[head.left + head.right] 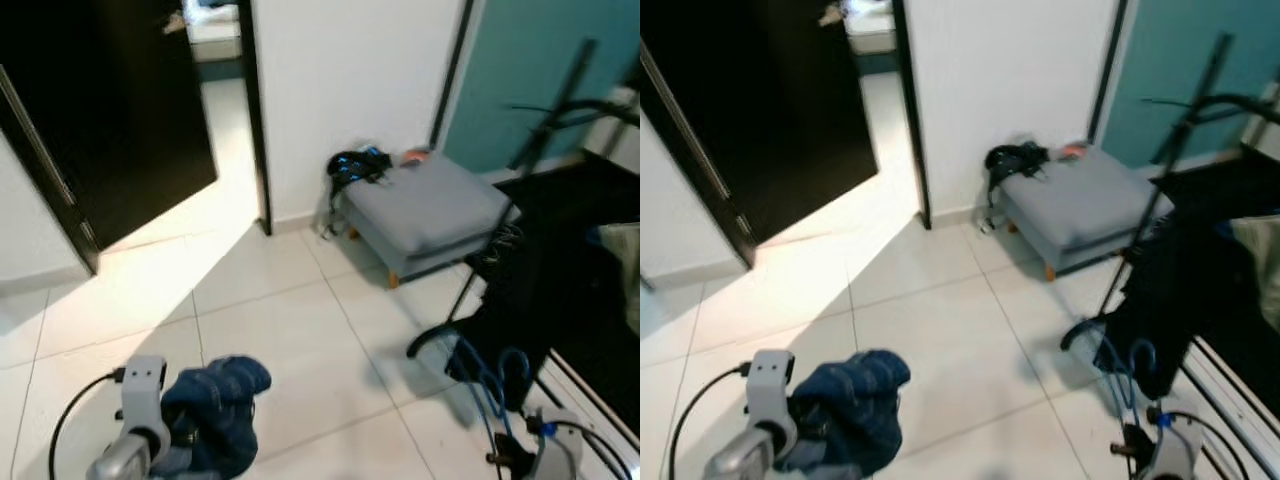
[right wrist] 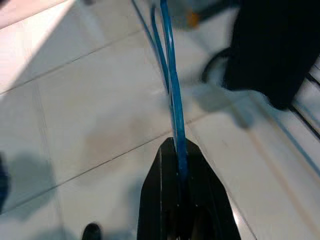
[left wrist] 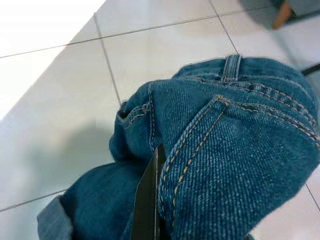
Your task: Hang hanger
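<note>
Denim first: bunched blue jeans [image 1: 215, 412] ride low on the robot's left side, wrapped over the left gripper [image 3: 150, 200]. From the wrist view one black finger [image 3: 146, 205] pokes out from under a stitched pocket fold, so the fingers look clamped on the cloth, carrying it clear of the white tiled floor [image 1: 290, 330].

Over on the right, the right gripper [image 2: 176, 165] has its two black fingers pressed narrow around the blue hanger [image 2: 170, 75]. That is the thing to hang, and it is up in the air ahead of the right arm, its thin blue wire running straight out from the fingertips. In the head view the hanger [image 1: 490, 375] shows looped blue wire with a hook curve at the top, slender and springy-looking, held upright just in front of dark clothing [image 1: 530, 300] draped on a black rack [image 1: 560, 110].

My read: the hanger is pinched at its lower end so the hook stays free to catch a rail, while the jeans wait in the other grip. A grey ottoman [image 1: 430, 210] sits against the white wall, with a dark bag [image 1: 358, 165] at its corner, well apart from both grippers.
</note>
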Controlling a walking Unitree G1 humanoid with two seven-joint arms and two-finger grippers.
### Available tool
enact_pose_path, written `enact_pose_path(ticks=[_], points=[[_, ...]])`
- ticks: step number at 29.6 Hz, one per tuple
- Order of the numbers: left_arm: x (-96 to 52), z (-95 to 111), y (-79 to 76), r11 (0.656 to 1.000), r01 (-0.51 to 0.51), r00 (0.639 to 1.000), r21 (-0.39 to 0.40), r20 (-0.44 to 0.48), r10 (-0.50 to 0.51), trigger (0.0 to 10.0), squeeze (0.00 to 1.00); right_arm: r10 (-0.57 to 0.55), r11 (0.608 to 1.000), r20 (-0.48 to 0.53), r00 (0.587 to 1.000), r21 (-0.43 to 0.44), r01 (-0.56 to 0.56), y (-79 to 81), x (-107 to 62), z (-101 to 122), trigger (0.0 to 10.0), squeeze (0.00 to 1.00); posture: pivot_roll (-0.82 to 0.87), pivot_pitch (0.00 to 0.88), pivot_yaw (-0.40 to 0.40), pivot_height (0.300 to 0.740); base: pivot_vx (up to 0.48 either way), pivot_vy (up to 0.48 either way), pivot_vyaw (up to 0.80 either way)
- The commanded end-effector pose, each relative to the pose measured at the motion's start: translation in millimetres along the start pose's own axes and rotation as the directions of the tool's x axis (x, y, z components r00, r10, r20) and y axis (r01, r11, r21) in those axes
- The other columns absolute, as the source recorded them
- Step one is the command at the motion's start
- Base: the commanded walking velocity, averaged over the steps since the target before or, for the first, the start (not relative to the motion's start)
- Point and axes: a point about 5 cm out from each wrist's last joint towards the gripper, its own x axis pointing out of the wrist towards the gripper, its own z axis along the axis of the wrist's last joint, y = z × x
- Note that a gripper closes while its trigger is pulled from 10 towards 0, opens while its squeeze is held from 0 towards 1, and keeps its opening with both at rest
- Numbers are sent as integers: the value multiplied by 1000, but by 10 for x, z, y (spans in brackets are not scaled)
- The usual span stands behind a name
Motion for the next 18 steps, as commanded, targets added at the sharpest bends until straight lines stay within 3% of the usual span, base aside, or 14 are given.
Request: enact_pose_path(ticks=[1,18], points=[[-23,18,39,1000,-10,1000,1,24,10,10000,0,2,1000,-33,999,5,-2,3,-47,-88,10000,0,-17,103,-31,740,0,0,700],[-63,-11,108,999,-27,999,-27,25,28,10000,0,16,1000,-33,999,9,-16,16,-86,-92,10000,0,5,114,-50,740,0,0,701]])
